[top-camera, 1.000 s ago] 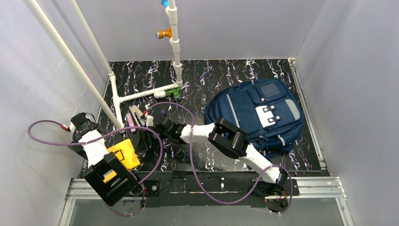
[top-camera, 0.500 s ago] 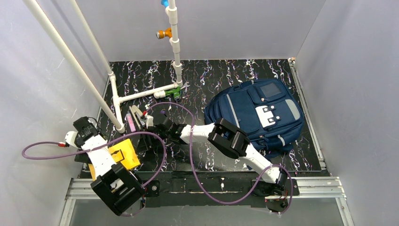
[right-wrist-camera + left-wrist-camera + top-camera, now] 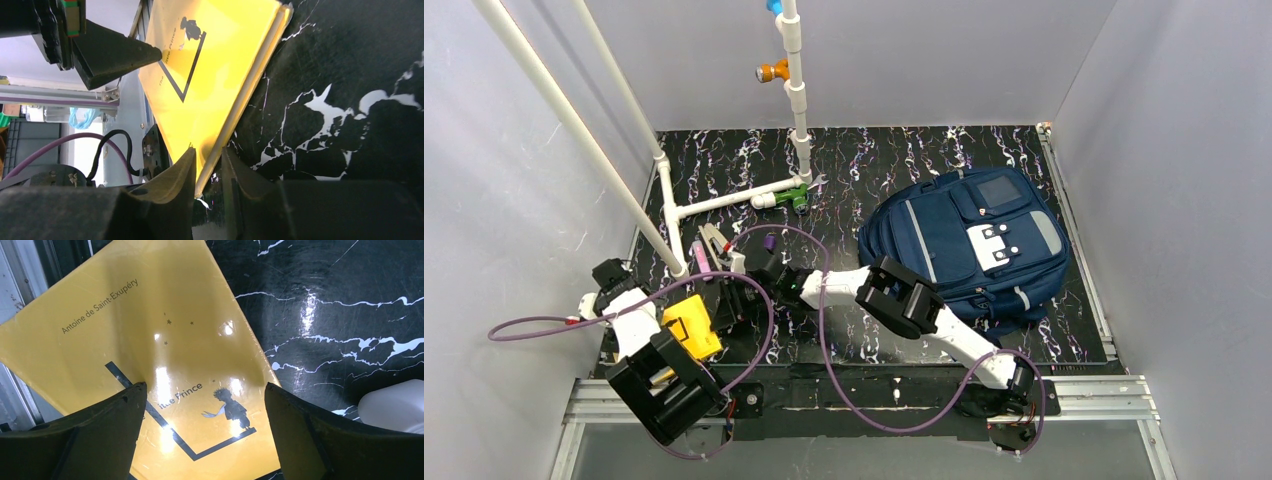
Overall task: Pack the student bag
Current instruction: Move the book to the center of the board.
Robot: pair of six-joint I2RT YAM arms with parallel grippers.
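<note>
The student bag [image 3: 974, 245], navy blue with grey-white patches, lies flat at the right of the black marbled table. A yellow book [image 3: 694, 325] lies at the near left; its cover reads "The Little Prince" in the left wrist view [image 3: 150, 330]. My right gripper [image 3: 209, 152] reaches left across the table and is shut on the book's right edge, close to a corner. It also shows in the top view [image 3: 739, 290]. My left gripper [image 3: 205, 387] hovers open just above the cover, its jaws wide apart and holding nothing.
A white pipe frame [image 3: 724, 200] with a green fitting [image 3: 799, 196] stands at the back left. A pink pen and other small items [image 3: 707, 250] lie by the pipe's foot. Purple cables [image 3: 764, 300] loop over the near table. A metal rail [image 3: 874, 392] runs along the front edge.
My left arm has swung, its elbow dropping nearer and its cable sagging lower. My right gripper has shifted a little left toward the book. The bag has not moved.
</note>
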